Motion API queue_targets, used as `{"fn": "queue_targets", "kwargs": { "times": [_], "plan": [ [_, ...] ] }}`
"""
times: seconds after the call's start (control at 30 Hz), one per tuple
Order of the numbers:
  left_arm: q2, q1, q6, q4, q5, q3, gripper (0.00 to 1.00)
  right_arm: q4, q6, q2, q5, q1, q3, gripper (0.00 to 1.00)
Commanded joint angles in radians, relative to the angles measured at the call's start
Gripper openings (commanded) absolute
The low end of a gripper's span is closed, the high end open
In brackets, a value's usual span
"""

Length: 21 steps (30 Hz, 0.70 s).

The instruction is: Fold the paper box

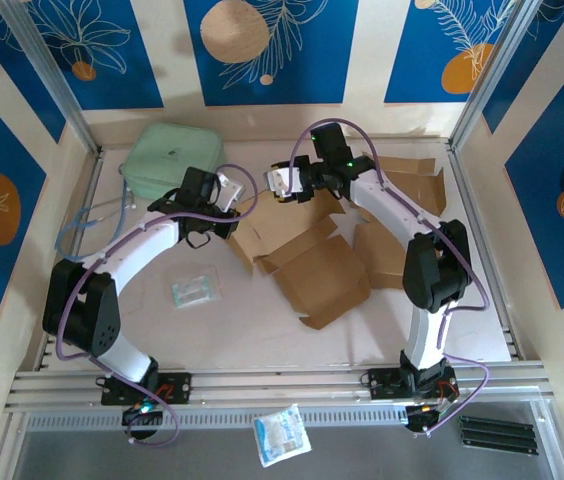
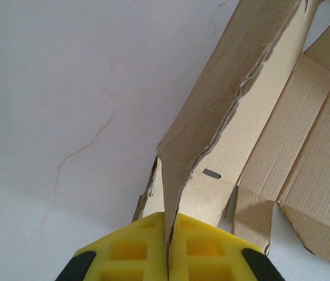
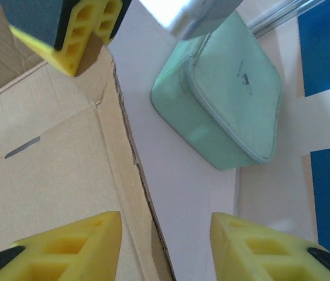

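The left claw is clamped on a raised flap of the cardboard box, which lies unfolded mid-table. The right claw gapes empty, the flap's edge running between its jaws.

The paper box is matt corrugated cardboard with ragged edges, the mint pouch smooth and soft-looking

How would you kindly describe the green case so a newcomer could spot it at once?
Look at the white table, then its far left corner behind the left arm. There lies the green case, soft and mint-coloured with a zip, unlike the brown cardboard nearby.
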Motion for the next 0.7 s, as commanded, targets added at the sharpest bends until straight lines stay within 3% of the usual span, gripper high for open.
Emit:
{"fn": "queue_targets", "kwargs": {
  "times": [0.0, 0.3, 0.37, 0.47, 0.53, 0.67],
  "plan": [
    [-0.02, -0.013, 0.029, 0.017, -0.005, 0.026, 0.0, -0.063, -0.046, 0.036, -0.022, -0.008, 0.041, 0.39],
    [-0.035, -0.024, -0.043, 0.054, 0.017, 0.022, 0.0, 0.143, -0.029, -0.019, 0.082, 0.017, -0.086, 0.12],
    [-0.049, -0.024, -0.125, 0.095, 0.041, 0.007, 0.08, 0.245, -0.023, -0.047, 0.124, 0.03, -0.156, 0.06],
    [-0.075, -0.024, -0.256, 0.151, 0.062, -0.019, 0.29, 0.448, -0.007, -0.075, 0.217, 0.054, -0.268, 0.05],
    [-0.095, -0.024, -0.336, 0.176, 0.061, -0.035, 0.38, 0.571, -0.001, -0.082, 0.278, 0.068, -0.328, 0.04],
    [-0.145, -0.022, -0.502, 0.179, -0.012, -0.063, 0.46, 0.798, -0.01, -0.076, 0.385, 0.096, -0.431, 0.04]
  ]
}}
